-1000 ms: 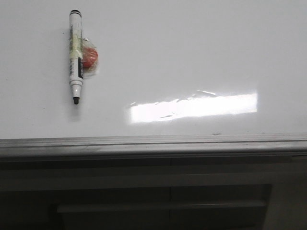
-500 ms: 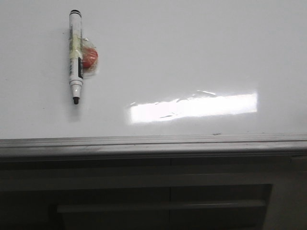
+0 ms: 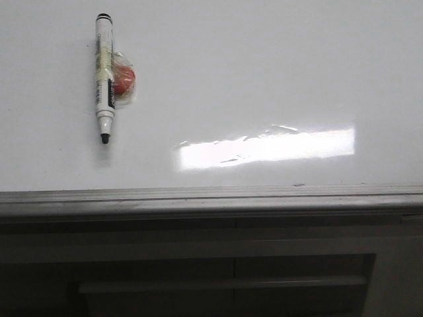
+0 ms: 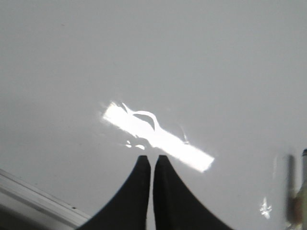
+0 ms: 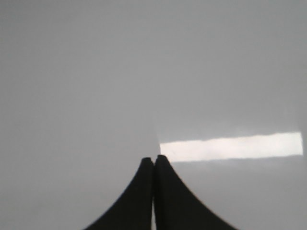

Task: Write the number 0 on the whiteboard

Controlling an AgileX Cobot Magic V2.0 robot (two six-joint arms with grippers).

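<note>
The whiteboard (image 3: 264, 72) fills the upper part of the front view, glossy white, with a grey metal rail (image 3: 211, 196) along its bottom edge. No number 0 shows on it. A white marker (image 3: 104, 76) with a black tip hangs upright at the board's upper left, tip down, a red round magnet (image 3: 123, 79) taped to its side. Neither gripper shows in the front view. My left gripper (image 4: 152, 159) is shut and empty, pointing at the board; the marker blurs at that view's edge (image 4: 301, 191). My right gripper (image 5: 154, 159) is shut and empty over bare board.
A bright strip of reflected light (image 3: 264, 148) lies across the board's lower middle. Dark grey panelling (image 3: 211, 271) with a horizontal ledge runs below the rail. The rail also shows in the left wrist view (image 4: 33, 199).
</note>
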